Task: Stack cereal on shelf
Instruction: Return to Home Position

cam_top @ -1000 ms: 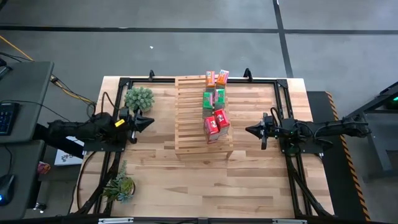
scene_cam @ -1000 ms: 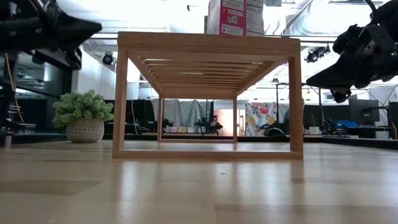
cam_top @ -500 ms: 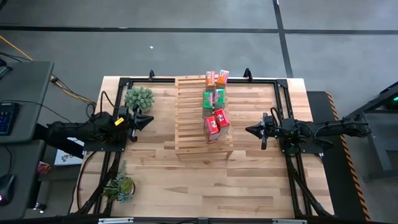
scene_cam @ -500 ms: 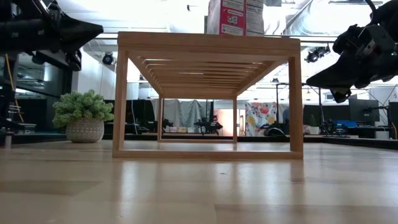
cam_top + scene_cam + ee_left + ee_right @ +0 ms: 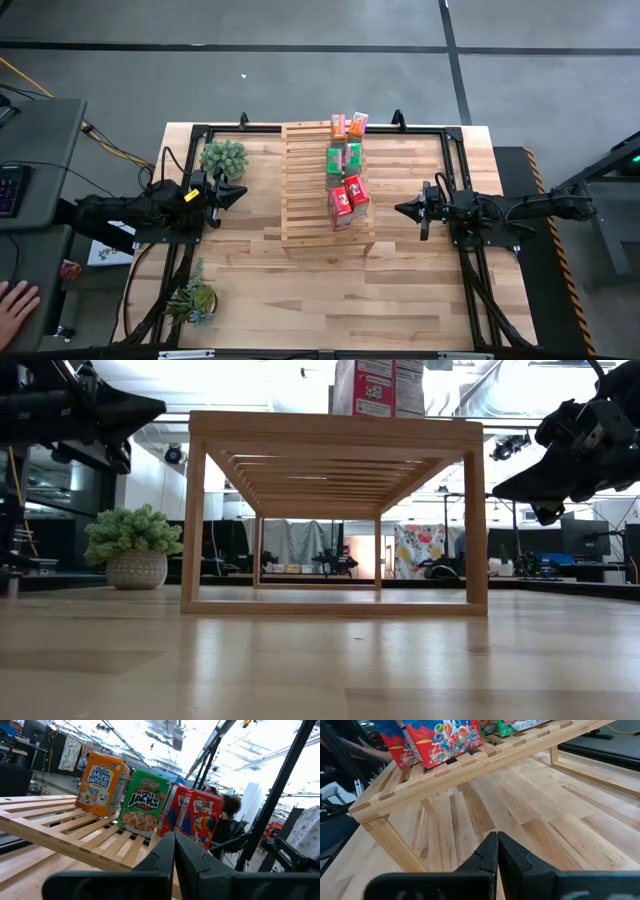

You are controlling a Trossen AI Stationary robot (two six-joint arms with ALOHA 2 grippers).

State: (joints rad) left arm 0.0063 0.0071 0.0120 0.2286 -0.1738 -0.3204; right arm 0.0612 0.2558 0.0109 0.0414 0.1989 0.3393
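With all six cereal boxes [image 5: 346, 158] paired on the shelf [image 5: 300, 190] between them, the left gripper [image 5: 238, 193] and right gripper [image 5: 402, 209] hang empty, fingers pressed together, so stacking looks finished.

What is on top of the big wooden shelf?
Six cereal boxes stand on the shelf: an orange pair, a green pair and a red pair, in one line. The part of it beneath them is hidden.

Legible in the left wrist view. On orange cereal box [image 5: 102, 782]: "Mini", probably "Frosted Mini-Wheats". On green cereal box [image 5: 145, 802]: "Kellogg's" above "APPLE JACKS". On nearest red cereal box [image 5: 202, 820]: "FROOT LOOPS"
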